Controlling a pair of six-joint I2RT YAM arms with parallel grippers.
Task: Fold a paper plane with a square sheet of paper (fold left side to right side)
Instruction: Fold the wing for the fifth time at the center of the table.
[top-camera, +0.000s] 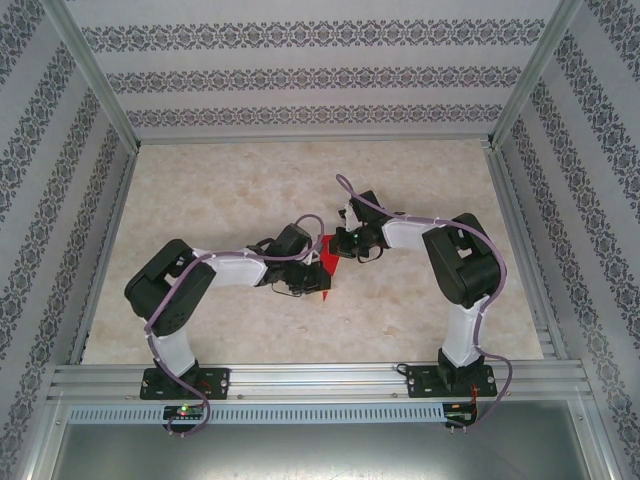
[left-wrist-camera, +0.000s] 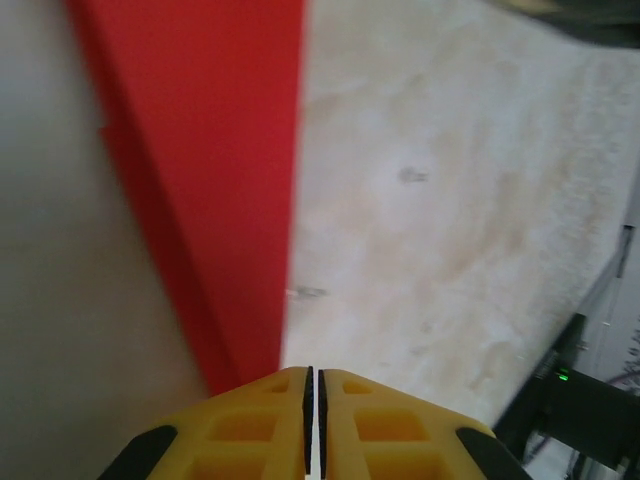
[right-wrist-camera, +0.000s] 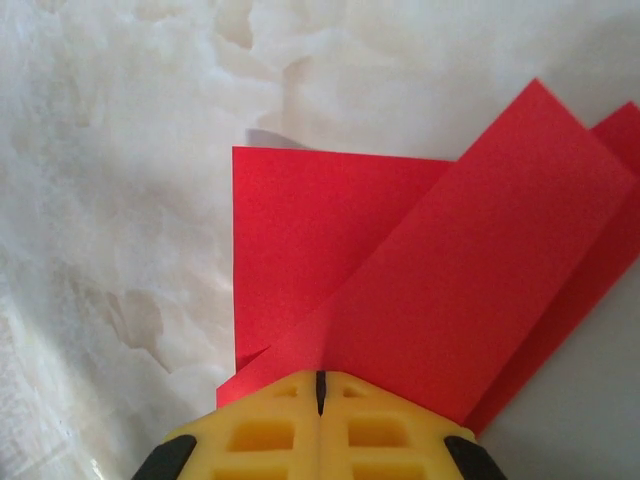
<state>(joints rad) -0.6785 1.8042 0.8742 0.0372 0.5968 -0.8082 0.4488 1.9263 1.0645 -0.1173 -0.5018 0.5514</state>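
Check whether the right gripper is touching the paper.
Touching. In the right wrist view a raised flap of the paper runs straight into the shut right gripper, with no gap.

Seemingly marbled table (top-camera: 250, 180), patterned walls (top-camera: 300, 75)

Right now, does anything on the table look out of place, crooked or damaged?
Nothing is torn or spilled. The red paper has layers that do not line up: one strip crosses the part beneath at a slant. Probably just mid-fold.
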